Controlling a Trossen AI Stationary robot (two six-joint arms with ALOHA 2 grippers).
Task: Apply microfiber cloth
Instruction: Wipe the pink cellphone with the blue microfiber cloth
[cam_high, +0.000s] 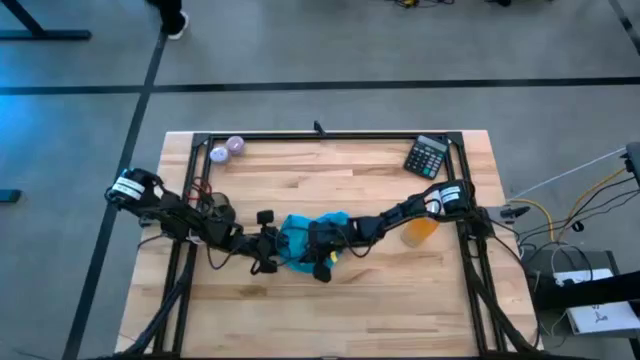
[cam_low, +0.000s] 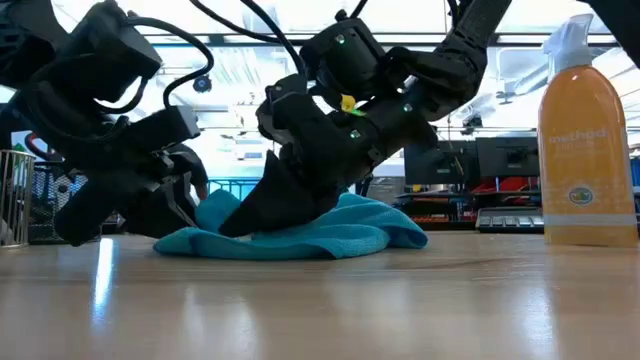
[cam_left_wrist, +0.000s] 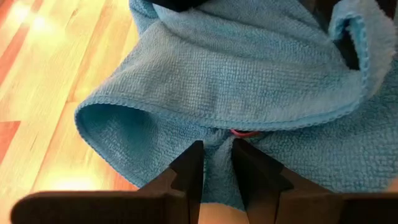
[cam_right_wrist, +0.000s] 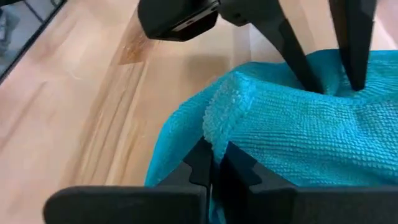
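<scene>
The teal microfiber cloth (cam_high: 312, 234) lies crumpled in a heap on the wooden table (cam_high: 340, 310), near its middle. My left gripper (cam_high: 272, 246) reaches in from the left and is partly open at the cloth's left side (cam_left_wrist: 217, 163). My right gripper (cam_high: 322, 262) comes in from the right over the heap and is shut on a raised fold at the cloth's near side (cam_right_wrist: 216, 163). In the low view the left gripper (cam_low: 175, 205) and the right gripper (cam_low: 250, 215) both stand low at the cloth (cam_low: 330, 232). My left gripper has the cloth between its two parted fingers (cam_left_wrist: 189, 171), on a lower layer (cam_left_wrist: 219, 146) beneath a folded-over hemmed flap. The fingers come nearly level from the table's left. The cloth lies slack on the table. My right gripper pinches a raised, hemmed fold of the cloth (cam_right_wrist: 219, 127) between its two fingers (cam_right_wrist: 200, 163). It slants down from the table's right. The rest of the cloth lies bunched on the table.
An orange spray bottle (cam_high: 420, 229) stands just right of the cloth, close to the right arm. A calculator (cam_high: 428, 156) lies at the far right, and two small round objects (cam_high: 226, 149) at the far left. Bare wood stretches along the near edge.
</scene>
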